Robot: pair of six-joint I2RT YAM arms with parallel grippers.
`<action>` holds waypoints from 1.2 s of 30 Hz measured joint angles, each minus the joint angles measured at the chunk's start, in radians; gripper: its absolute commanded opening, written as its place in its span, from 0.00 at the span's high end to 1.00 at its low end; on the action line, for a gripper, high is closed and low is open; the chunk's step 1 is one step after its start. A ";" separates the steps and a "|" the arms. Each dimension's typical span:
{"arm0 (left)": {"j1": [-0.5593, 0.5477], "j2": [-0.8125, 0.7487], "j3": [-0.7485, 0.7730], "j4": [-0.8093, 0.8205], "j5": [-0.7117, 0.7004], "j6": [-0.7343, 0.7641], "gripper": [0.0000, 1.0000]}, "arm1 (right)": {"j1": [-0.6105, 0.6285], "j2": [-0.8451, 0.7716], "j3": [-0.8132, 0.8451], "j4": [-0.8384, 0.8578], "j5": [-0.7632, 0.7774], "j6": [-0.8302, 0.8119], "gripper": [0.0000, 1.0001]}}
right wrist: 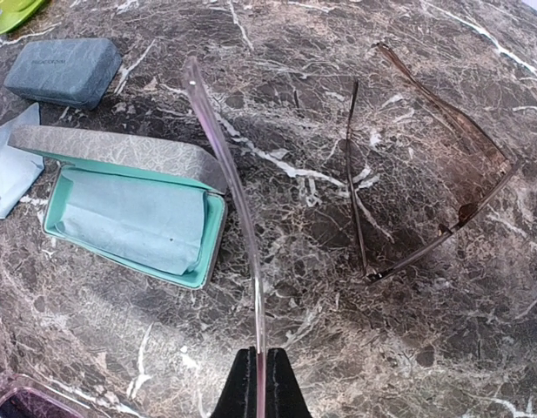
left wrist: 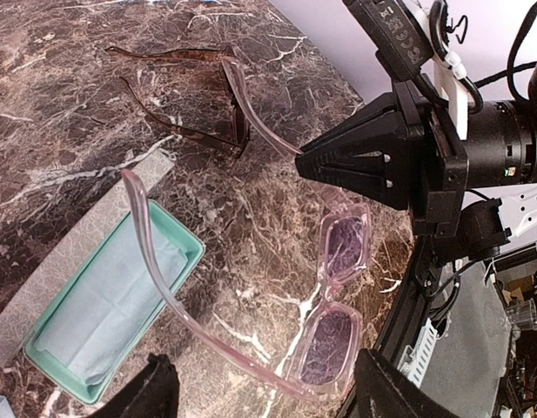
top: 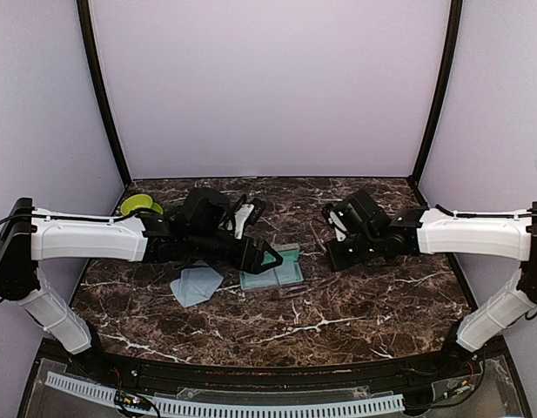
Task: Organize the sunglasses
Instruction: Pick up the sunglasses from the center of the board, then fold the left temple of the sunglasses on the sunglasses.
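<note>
Neither pair is sitting in a case yet. The right gripper (left wrist: 303, 161) is pinching one temple of the pink sunglasses (left wrist: 336, 296), fingers together on it. The left gripper (left wrist: 268, 387) is straddling the same pair with fingers apart; whether they are pressing on it, I cannot tell. The brown sunglasses (right wrist: 464, 207) are lying unfolded on the table (right wrist: 338, 348). The open case (right wrist: 120, 152) is holding only a cloth (right wrist: 129, 218). The left wrist view alone is showing the pink lenses whole — the right wrist view alone, a closed case (right wrist: 63, 70).
</note>
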 measured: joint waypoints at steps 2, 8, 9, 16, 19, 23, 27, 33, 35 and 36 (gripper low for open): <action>0.000 0.002 0.000 0.002 0.005 -0.010 0.29 | 0.000 0.000 0.000 0.006 -0.005 0.000 1.00; 0.000 0.033 0.000 0.006 0.024 -0.024 0.30 | 0.000 0.000 0.000 0.018 -0.013 0.000 1.00; 0.000 0.039 0.000 0.006 0.026 -0.024 0.30 | 0.000 0.000 0.000 0.019 -0.013 0.000 1.00; 0.000 0.059 0.002 0.006 0.042 -0.024 0.31 | 0.000 0.000 0.000 0.021 -0.014 0.001 1.00; -0.002 0.076 0.011 0.004 0.049 -0.023 0.31 | 0.000 0.000 0.000 0.021 -0.014 0.001 1.00; -0.010 0.105 0.047 -0.012 0.053 -0.015 0.31 | 0.000 0.002 0.000 0.022 -0.019 0.001 1.00; -0.018 0.122 0.084 -0.028 0.055 -0.004 0.30 | 0.000 0.008 0.000 0.023 -0.026 0.001 1.00; -0.029 0.176 0.153 -0.070 0.074 0.027 0.28 | 0.000 0.011 0.000 0.023 -0.038 0.003 1.00; -0.035 0.200 0.174 -0.085 0.083 0.039 0.28 | 0.000 0.011 0.000 0.023 -0.040 0.004 1.00; -0.039 0.214 0.187 -0.095 0.087 0.045 0.27 | 0.000 0.011 0.000 0.023 -0.040 0.003 1.00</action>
